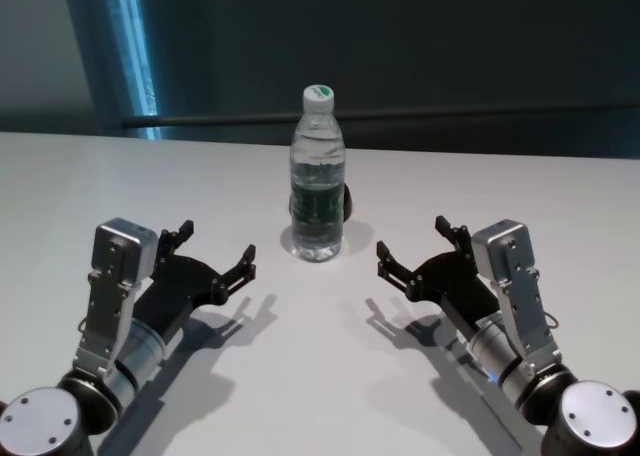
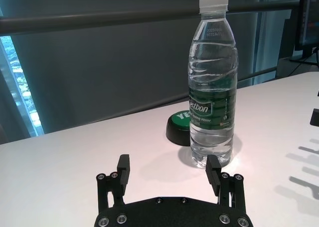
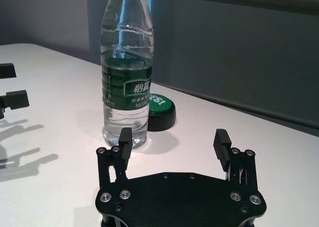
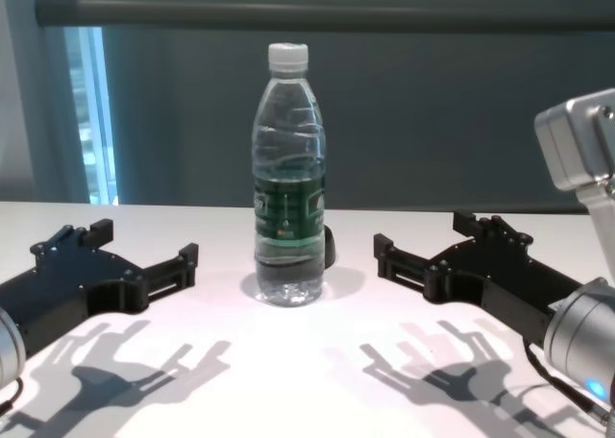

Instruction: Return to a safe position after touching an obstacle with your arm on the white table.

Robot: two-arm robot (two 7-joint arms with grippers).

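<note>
The tall clear plastic water bottle [image 1: 318, 176] stands upright mid-tabletop [image 1: 560, 206], between and beyond the left gripper [image 1: 215, 248] and right gripper [image 1: 412, 246], both spread wide, touching neither.

A tall clear plastic water bottle [image 1: 318, 176] stands upright mid white matte tabletop [image 1: 520, 191], bare surface flanking it; a black rounded lump [image 2: 178, 127] sits just behind.

left tool [image 1: 213, 248] spread, right tool [image 1: 412, 246] spread
</note>
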